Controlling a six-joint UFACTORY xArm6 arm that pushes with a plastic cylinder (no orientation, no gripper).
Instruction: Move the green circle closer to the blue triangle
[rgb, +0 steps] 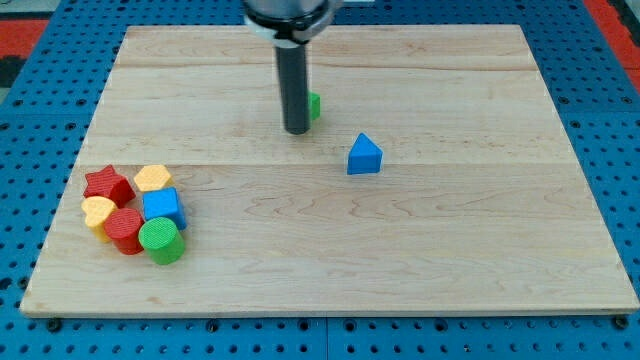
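Note:
The green circle (161, 241) is a round green block at the view's lower left, at the bottom of a cluster of blocks. The blue triangle (364, 154) stands alone near the board's middle, far to the right of the circle. My tip (296, 130) is at the end of the dark rod, above and left of the blue triangle. It is far from the green circle. A second green block (314, 105) peeks out from behind the rod, mostly hidden, so I cannot tell its shape.
The cluster at the lower left holds a red star (108, 184), a yellow hexagon (152, 178), a blue cube (163, 208), a yellow block (98, 212) and a red block (125, 230). They touch one another. The wooden board (450, 260) lies on a blue pegboard.

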